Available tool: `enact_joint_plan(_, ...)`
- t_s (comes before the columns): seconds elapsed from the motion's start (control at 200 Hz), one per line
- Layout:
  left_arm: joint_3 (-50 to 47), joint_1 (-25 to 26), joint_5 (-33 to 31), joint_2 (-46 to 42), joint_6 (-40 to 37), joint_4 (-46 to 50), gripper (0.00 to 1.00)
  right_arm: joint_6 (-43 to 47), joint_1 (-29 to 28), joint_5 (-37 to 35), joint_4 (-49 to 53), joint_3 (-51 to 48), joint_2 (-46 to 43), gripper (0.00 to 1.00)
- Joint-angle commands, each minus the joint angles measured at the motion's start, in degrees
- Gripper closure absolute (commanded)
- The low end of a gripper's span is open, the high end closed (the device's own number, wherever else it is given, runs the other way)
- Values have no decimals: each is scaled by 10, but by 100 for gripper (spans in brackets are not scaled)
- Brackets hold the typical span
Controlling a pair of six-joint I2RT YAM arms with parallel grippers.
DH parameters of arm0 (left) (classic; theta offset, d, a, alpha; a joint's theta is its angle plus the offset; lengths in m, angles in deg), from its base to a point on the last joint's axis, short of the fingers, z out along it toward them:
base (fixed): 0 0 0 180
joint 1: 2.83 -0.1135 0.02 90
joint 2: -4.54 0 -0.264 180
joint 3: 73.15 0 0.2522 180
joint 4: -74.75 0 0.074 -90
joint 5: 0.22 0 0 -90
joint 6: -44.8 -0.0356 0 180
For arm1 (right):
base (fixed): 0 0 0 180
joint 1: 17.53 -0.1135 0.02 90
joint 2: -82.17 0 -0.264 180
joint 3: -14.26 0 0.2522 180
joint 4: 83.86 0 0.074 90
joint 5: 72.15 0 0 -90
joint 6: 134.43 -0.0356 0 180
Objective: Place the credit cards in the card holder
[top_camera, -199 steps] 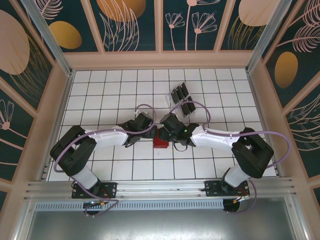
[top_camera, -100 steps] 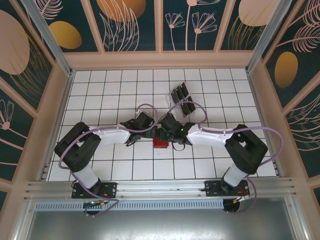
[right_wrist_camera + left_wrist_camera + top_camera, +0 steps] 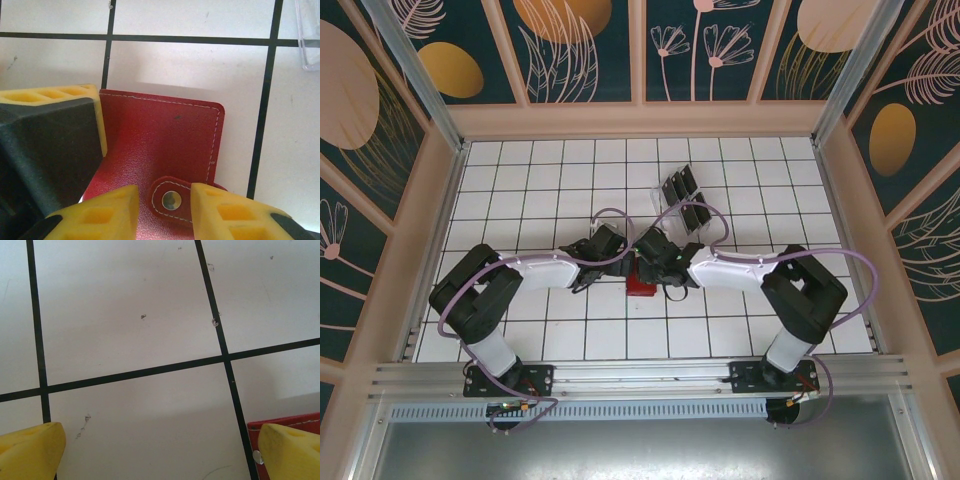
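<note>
My left pincer (image 3: 160, 455) is spread wide just above the white tiled tabletop (image 3: 130, 315), with one finger over a corner of the red card holder (image 3: 282, 420). My right pincer (image 3: 165, 212) hangs over that card holder, its fingers drawn near each other on either side of the snap tab (image 3: 171, 200). I cannot tell whether they actually pinch it. The card holder lies flat mid-tabletop between my arms. The black credit cards (image 3: 695, 215) sit in the clear rack (image 3: 309, 37) just beyond it
</note>
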Motion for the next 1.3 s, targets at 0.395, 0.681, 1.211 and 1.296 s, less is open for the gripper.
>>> enact_joint_plan(0.395, -14, -1, 15, 5, 2, -1, 2, 7, -4, -24, 22, 20, -2, 100)
enact_joint_plan(0.681, -18, -2, 16, 5, 2, -4, 1, 3, 1, -7, 2, 21, -7, 100)
enact_joint_plan(1.211, -19, -1, 20, 5, 2, -5, 1, -11, 13, 35, -46, 0, 6, 100)
enact_joint_plan(1.296, -19, -2, 20, 5, 2, -5, 2, -13, 12, 39, -50, -5, 8, 100)
